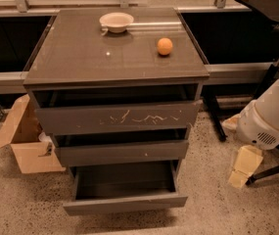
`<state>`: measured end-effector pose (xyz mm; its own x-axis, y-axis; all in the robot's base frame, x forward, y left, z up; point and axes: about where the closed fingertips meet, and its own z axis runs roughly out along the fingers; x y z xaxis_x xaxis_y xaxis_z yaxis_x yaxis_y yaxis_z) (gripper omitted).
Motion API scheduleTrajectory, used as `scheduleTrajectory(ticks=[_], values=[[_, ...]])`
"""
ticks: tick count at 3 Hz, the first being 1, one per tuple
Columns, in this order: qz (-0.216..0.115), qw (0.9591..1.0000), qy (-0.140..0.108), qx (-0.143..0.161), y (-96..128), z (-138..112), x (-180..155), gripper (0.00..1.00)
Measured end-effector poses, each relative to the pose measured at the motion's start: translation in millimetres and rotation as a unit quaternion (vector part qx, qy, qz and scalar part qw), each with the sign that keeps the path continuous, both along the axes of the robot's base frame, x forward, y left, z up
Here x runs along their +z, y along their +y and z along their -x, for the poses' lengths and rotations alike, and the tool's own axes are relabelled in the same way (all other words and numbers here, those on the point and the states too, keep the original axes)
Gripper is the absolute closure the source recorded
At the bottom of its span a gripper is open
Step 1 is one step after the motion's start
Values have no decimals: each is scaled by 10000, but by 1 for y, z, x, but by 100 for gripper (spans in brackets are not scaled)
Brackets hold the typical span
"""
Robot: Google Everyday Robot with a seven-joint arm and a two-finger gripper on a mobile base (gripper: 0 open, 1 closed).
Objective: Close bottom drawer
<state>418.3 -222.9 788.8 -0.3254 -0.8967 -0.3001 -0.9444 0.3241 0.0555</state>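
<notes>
The bottom drawer [125,203] is the lowest of three dark grey-brown drawers in the cabinet [114,58]. It is pulled out far, and its dark box interior [125,180] shows empty. The middle drawer [122,152] and the scratched top drawer [117,117] stand slightly out. My gripper [243,169], with pale cream fingers, hangs at the right of the cabinet. It is at about the height of the cabinet top, apart from the bottom drawer's right end. My white arm [271,114] rises above it.
A white bowl [116,21] and an orange [165,46] sit on the cabinet top. An open cardboard box [24,138] stands on the floor at the left. Black chair or desk legs [268,173] stand at the right behind my arm.
</notes>
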Motion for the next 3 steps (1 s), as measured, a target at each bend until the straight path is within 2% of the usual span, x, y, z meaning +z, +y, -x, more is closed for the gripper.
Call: scheduleTrajectory(ticks=[1,3], values=[[-120,9995,150,261,11,-8,-50,0],[-347,9930,367,1064,39,-12,-180,0]])
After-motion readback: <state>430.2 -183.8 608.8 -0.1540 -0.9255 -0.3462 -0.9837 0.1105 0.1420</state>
